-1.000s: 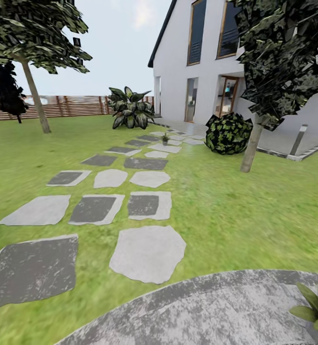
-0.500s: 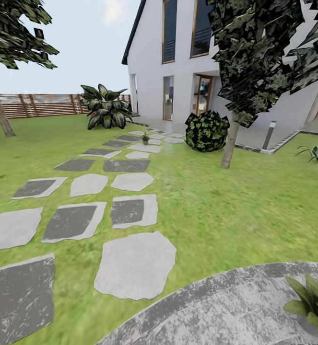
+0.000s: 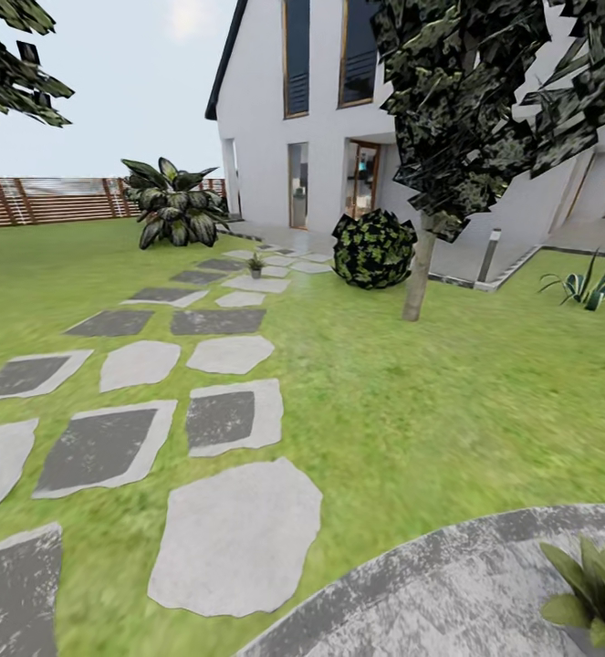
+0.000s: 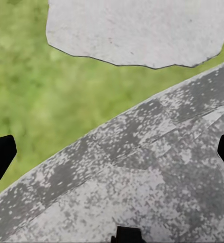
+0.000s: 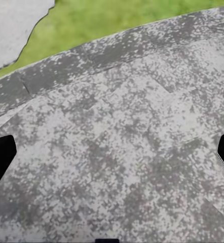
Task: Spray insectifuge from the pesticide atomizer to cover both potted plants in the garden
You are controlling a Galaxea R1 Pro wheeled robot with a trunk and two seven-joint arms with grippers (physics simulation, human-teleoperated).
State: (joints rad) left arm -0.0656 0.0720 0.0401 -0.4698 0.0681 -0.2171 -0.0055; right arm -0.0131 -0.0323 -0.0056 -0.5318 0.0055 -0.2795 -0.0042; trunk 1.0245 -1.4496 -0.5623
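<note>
I look over the garden lawn [image 3: 448,392]. One potted plant [image 3: 596,595], a low rosette of broad green leaves, sits on the round grey patio [image 3: 430,593] at the lower right. A second small potted plant [image 3: 255,265] stands far off on the stepping stones [image 3: 236,537] near the house. The pesticide atomizer is out of view. My left gripper [image 4: 112,154] hangs open over the patio's edge [image 4: 142,192], beside grass. My right gripper [image 5: 112,154] is open above bare patio paving [image 5: 122,152], holding nothing.
A white house [image 3: 275,137] stands ahead, with a round dark bush [image 3: 373,248], a tree trunk [image 3: 417,278] and a short post [image 3: 488,255] before it. A striped-leaf shrub [image 3: 172,203] and a wooden fence [image 3: 37,201] are at the left. A spiky plant [image 3: 589,287] grows at the right.
The whole picture has slid left, so the camera has turned right. The spiky plant at the right came into view and the left tree's trunk left it.
</note>
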